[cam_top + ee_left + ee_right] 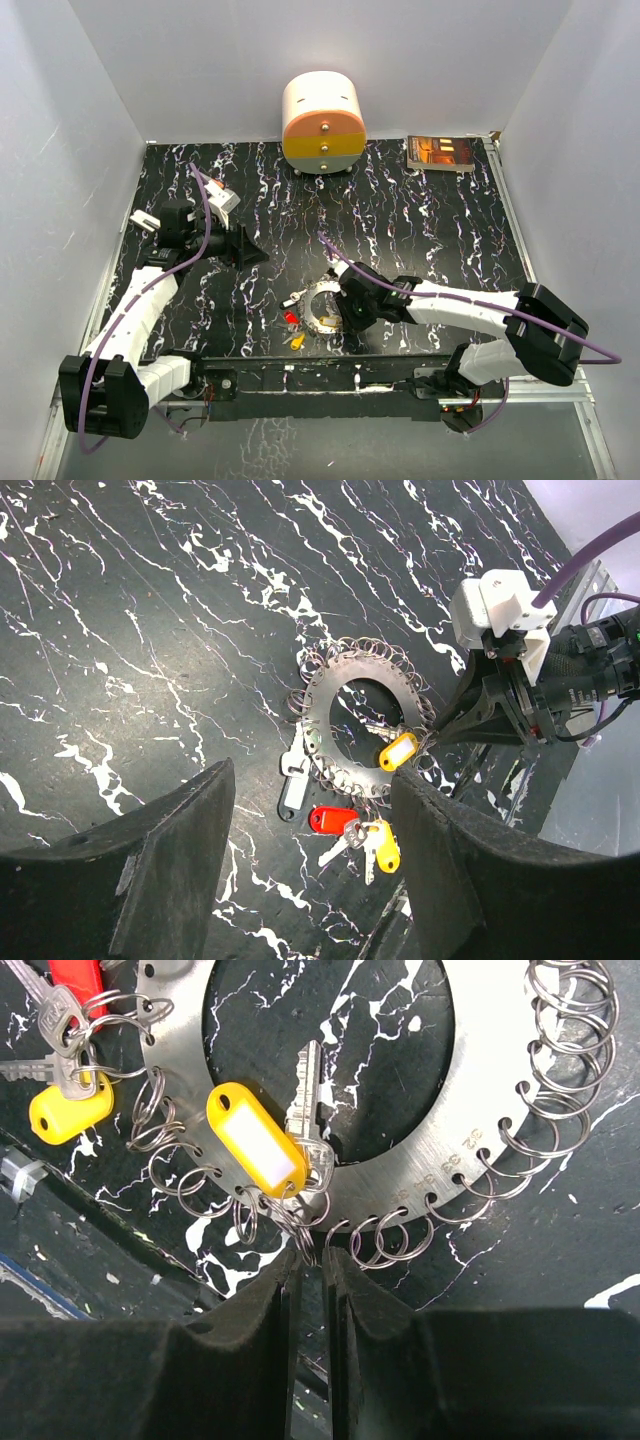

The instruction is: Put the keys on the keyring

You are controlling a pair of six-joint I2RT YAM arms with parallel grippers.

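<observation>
The keyring [316, 291] is a silvery disc with a wide open centre and several small split rings round its rim, near the table's front edge. It also shows in the left wrist view [330, 692] and the right wrist view [480, 1110]. A key with a yellow tag [256, 1153] hangs on a split ring at the rim. My right gripper [312, 1260] is pinched on that split ring. A red-tagged key [332, 820] and a yellow-tagged key [385, 846] lie beside the disc. My left gripper [312, 780] is open and empty, held high above the table.
A grey-white tag [293, 785] lies at the disc's left rim. A round cream, orange and yellow drawer box [322, 122] stands at the back wall, a flat brown box [440, 152] at the back right. An orange-and-white stick [222, 197] lies by the left arm.
</observation>
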